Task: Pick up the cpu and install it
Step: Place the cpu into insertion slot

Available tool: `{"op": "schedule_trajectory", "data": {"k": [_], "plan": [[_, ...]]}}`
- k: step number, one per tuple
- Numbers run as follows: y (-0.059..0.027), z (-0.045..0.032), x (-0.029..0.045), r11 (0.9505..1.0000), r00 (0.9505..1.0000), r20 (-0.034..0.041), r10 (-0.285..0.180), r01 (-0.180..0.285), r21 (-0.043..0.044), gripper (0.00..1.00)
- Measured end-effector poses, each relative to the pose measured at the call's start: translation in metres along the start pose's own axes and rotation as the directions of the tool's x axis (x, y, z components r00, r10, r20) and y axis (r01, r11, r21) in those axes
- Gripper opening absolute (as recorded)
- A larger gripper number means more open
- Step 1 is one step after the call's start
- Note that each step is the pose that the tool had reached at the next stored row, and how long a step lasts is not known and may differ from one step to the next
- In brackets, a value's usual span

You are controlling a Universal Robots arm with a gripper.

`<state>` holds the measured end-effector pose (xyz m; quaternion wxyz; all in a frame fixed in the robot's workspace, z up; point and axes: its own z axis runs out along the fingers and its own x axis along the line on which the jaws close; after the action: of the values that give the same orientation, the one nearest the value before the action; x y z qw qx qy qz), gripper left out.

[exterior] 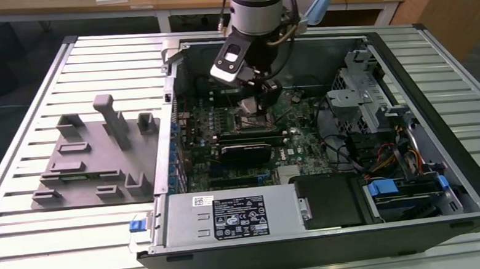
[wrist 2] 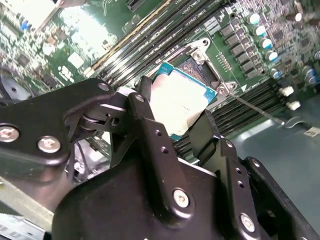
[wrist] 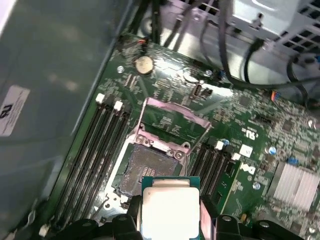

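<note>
Hand (wrist 2: 174, 102) clamped on cpu (wrist: 170, 210), chip between its fingers (wrist 2: 150, 132), apparently hovering just above open socket (wrist: 146, 167).

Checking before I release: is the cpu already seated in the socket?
No: in the first wrist view the socket lies bare, with the cpu held off it.

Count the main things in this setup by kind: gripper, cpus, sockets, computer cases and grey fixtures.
gripper: 1, jaws shut on the cpu
cpu: 1
socket: 1, empty with its frame raised
computer case: 1
grey fixture: 1
Total: 5
</note>
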<state>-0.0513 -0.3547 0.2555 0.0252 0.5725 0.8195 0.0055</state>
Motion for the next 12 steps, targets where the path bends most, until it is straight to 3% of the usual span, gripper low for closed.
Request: {"op": "schedule_trajectory", "data": {"k": [3, 6, 9, 12], "plan": [[0.0, 0.0007, 0.0, 0.9985, 0.9985, 0.0021, 0.054, -0.054, 0.0018, 0.55], [-0.0001, 0.0013, 0.0, 0.9941, 0.9941, 0.0044, 0.109, -0.109, 0.0036, 0.55], [-0.0001, 0.002, 0.0001, 0.9868, 0.9868, 0.0067, 0.162, -0.162, 0.0053, 0.55], [-0.0001, 0.0027, 0.0001, 0.9762, 0.9762, 0.0091, 0.217, -0.217, 0.0067, 0.55]]}}
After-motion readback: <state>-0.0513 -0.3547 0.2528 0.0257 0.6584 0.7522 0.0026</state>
